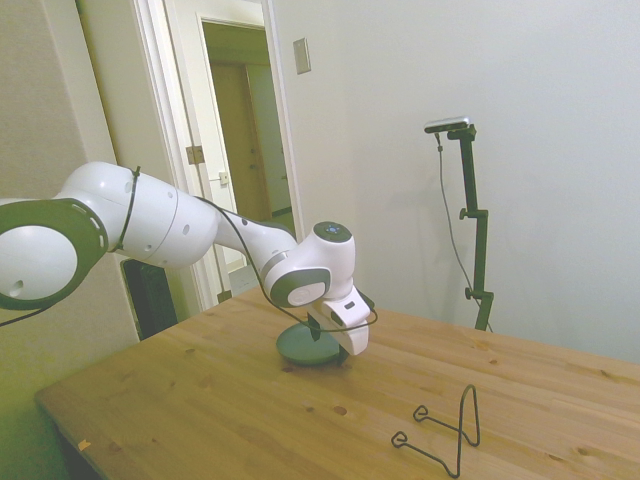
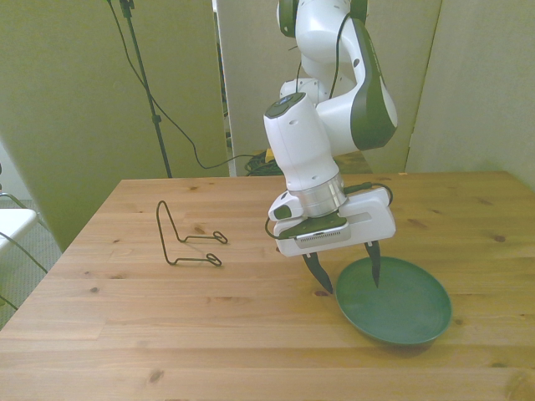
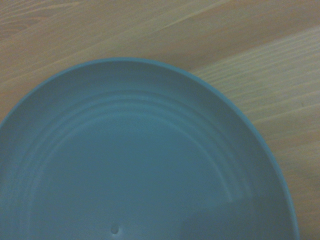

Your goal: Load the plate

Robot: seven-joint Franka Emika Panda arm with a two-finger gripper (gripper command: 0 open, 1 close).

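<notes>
Straddling the plate's rim with an open claw

The claw (image 2: pixel 344 272) holds nothing, one finger outside the plate (image 2: pixel 401 305), one over its inside; the plate lies flat on the tabletop (image 2: pixel 167 334), the wire rack (image 2: pixel 185 238) well apart toward the front view's left.

The wooden tabletop (image 2: pixel 167 334) carries a teal plate (image 2: pixel 401 309) toward the front view's right and a black wire stand (image 2: pixel 188 238) well apart on its left.

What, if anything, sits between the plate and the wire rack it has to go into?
Nothing visible: bare wooden table lies between the plate and the wire rack. The open gripper straddles the plate's rim.
</notes>
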